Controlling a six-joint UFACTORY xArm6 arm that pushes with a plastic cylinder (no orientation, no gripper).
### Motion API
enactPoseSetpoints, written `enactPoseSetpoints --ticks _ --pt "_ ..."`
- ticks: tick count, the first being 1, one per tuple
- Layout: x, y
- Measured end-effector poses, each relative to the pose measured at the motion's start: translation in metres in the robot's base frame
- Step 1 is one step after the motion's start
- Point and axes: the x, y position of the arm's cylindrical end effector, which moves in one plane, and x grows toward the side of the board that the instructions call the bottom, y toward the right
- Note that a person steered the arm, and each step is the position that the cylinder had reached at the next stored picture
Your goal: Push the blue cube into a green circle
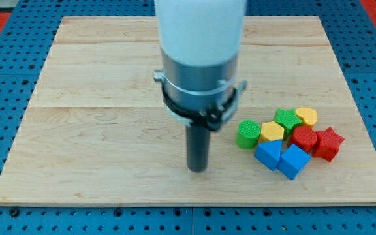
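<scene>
A blue cube (294, 161) lies at the lower right of the wooden board (96, 130), at the bottom of a tight cluster of blocks. A second blue block (267, 154) touches its left side. The green circle (247, 134), a short green cylinder, sits at the cluster's left end, up and to the left of the blue cube. My tip (197, 168) is on the board to the left of the cluster, apart from every block, roughly level with the blue blocks.
The cluster also holds a yellow block (272, 132), a green star (287, 118), a yellow heart-like block (307, 117), a red cylinder-like block (303, 138) and a red star (328, 143). The board's right edge (364, 130) is near the cluster.
</scene>
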Motion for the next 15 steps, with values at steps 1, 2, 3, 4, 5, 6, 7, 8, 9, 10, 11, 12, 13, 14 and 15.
enactPoseSetpoints --ticks 1,2,3,4,5,6,7,8,9,10,11,12,13,14,15 --pt "0.042 0.069" --pt "0.043 0.150" --pt "0.040 0.155" --pt "0.022 0.158" --pt "0.006 0.158" --pt "-0.006 0.136" --pt "-0.027 0.099" --pt "-0.043 0.082" --pt "-0.049 0.085" --pt "-0.049 0.094" --pt "-0.019 0.093" --pt "-0.004 0.064" --pt "-0.008 0.054" --pt "-0.019 0.082" --pt "-0.030 0.084"
